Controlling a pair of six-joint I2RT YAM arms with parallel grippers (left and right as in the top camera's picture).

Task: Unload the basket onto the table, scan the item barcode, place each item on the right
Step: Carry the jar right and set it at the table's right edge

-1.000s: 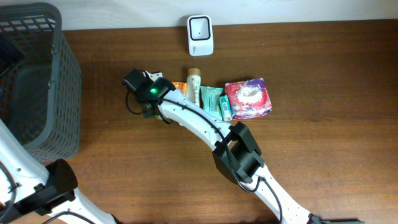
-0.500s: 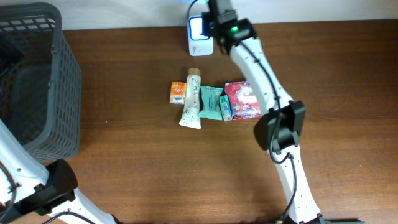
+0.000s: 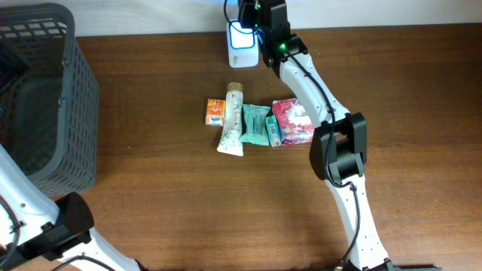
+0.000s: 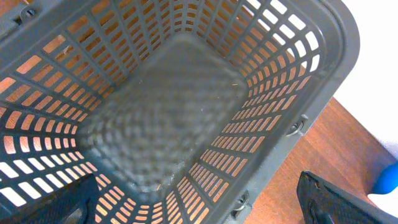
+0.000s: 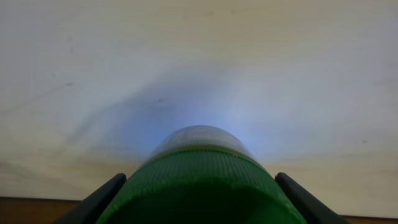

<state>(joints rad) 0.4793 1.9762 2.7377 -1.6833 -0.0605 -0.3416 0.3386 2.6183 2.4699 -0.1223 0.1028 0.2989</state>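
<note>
The right fingers (image 5: 102, 198) are clenched on a green-capped item (image 5: 199, 180). They hold it up at the far edge of the counter (image 3: 151, 188), just in front of the white scanner (image 3: 242, 41), probably so its light reaches the barcode, which I cannot see. The left fingers (image 4: 339, 199) are released and empty over the basket (image 4: 298, 68) at the left, perhaps waiting.

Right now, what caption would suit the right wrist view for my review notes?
Right tool grips a green ribbed cap before a pale surface washed with bluish light.
</note>
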